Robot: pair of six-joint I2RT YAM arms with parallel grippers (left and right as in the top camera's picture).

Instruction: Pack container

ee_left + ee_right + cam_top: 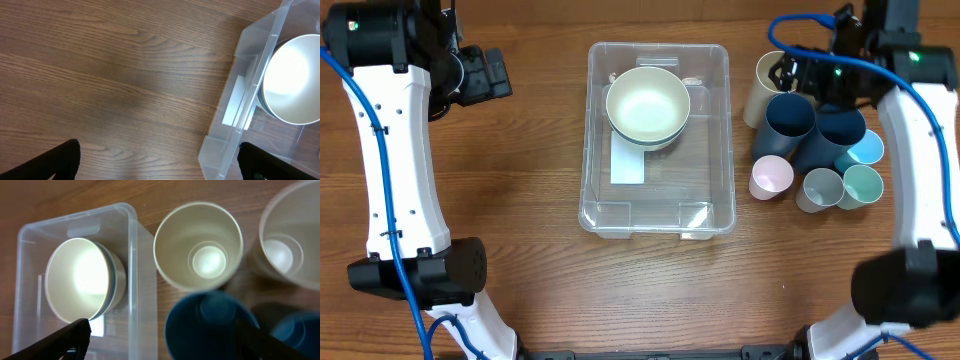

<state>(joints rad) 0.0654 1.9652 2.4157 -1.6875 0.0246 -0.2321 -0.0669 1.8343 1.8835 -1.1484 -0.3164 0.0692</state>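
Note:
The clear container [660, 212] sits mid-table with a white label [627, 165] on its bottom. A cream bowl [648, 104], stacked on another bowl, sits in its far half. My left gripper [498, 75] is open and empty, left of the container's far end; in the left wrist view its jaws [160, 165] hover over bare wood beside the container wall [245, 95]. My right gripper [795, 72] is open and empty above the cups; in the right wrist view its jaws [165, 342] span the container's right wall [145, 280] and a dark blue cup [210, 325].
Cups cluster right of the container: a cream cup [763, 85], two dark blue cups [790, 120], a light blue one [867, 148], pink [771, 178], grey [820, 188] and teal [861, 186]. The right wrist view shows two cream cups [198, 245].

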